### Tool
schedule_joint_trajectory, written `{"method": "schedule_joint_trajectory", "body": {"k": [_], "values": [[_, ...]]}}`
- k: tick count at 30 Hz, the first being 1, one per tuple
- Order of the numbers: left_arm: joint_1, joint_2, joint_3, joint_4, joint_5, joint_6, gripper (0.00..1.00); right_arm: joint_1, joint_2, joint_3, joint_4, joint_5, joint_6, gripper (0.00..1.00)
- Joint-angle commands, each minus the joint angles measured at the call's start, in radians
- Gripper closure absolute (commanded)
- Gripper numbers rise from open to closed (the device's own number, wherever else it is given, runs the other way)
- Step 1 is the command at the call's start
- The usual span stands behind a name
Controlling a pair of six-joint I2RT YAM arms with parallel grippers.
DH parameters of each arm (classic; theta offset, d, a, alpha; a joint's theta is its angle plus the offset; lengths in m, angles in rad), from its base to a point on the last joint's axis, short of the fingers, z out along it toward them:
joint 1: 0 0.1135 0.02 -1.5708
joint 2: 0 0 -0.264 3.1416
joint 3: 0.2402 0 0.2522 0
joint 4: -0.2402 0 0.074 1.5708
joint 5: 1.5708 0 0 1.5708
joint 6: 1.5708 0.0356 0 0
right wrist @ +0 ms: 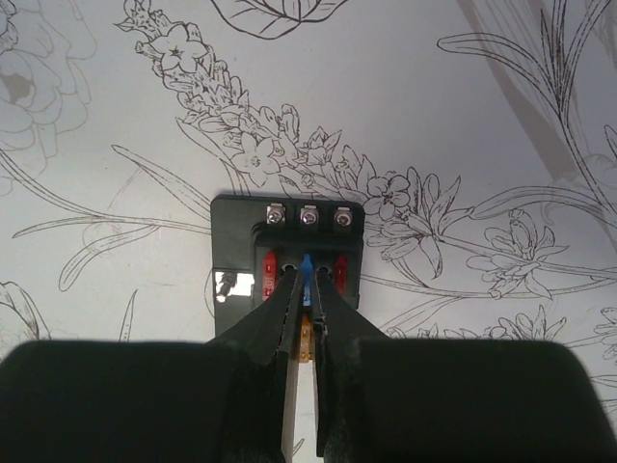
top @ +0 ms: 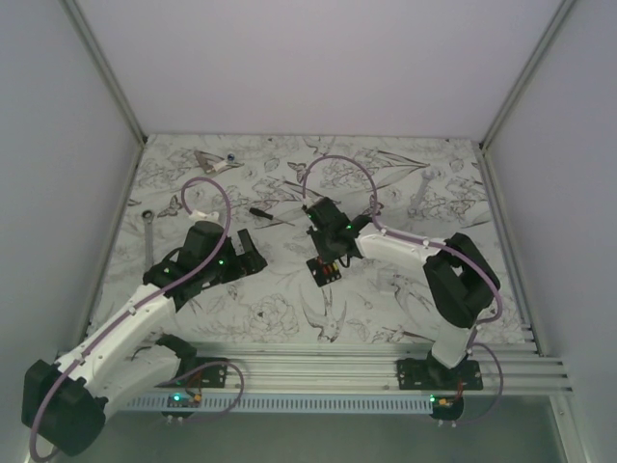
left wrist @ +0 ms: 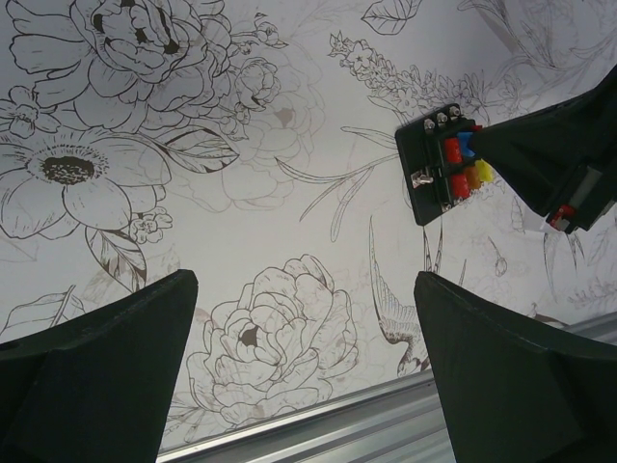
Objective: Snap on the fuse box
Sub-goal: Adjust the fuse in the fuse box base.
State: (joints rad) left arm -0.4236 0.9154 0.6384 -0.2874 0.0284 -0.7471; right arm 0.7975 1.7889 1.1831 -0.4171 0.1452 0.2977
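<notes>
The fuse box [top: 326, 273] is a small black block lying flat on the flower-patterned table, with three screws along one edge and red, blue, orange and yellow fuses [left wrist: 466, 164] in its slots. My right gripper [right wrist: 306, 282] reaches down onto its top face, and its narrow fingers are shut on the blue fuse [right wrist: 306, 267] in the middle slot. A red fuse [right wrist: 270, 273] sits on either side and an orange one [right wrist: 305, 340] shows between the fingers. My left gripper [left wrist: 304, 285] hangs wide open above bare table to the left of the box, holding nothing.
A ring spanner [top: 148, 231] lies at the far left, a black-handled screwdriver [top: 260, 213] behind the left gripper, and another spanner [top: 420, 193] at the back right. A small metal part [top: 214, 160] sits at the back left. The aluminium rail [top: 366, 367] runs along the near edge.
</notes>
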Motion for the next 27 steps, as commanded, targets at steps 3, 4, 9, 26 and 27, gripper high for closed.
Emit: {"method": "schedule_joint_trajectory", "body": {"k": [3, 4, 9, 26, 27], "values": [[0.008, -0.015, -0.011, -0.010, 0.003, -0.003, 0.00, 0.018, 0.051, 0.061, -0.054, 0.049, -0.022, 0.90], [0.008, -0.016, -0.011, -0.010, 0.002, -0.003, 0.00, 0.019, 0.058, 0.067, -0.066, 0.055, -0.021, 0.91], [0.008, -0.019, -0.013, -0.011, 0.002, -0.002, 0.00, 0.020, 0.106, 0.099, -0.124, 0.080, -0.023, 0.93], [0.008, -0.043, -0.020, -0.017, 0.003, -0.001, 0.00, 0.032, 0.172, 0.199, -0.237, 0.084, -0.029, 0.94], [0.008, -0.046, -0.020, -0.017, 0.000, -0.001, 0.00, 0.034, 0.157, 0.202, -0.231, 0.084, -0.030, 0.90]]}}
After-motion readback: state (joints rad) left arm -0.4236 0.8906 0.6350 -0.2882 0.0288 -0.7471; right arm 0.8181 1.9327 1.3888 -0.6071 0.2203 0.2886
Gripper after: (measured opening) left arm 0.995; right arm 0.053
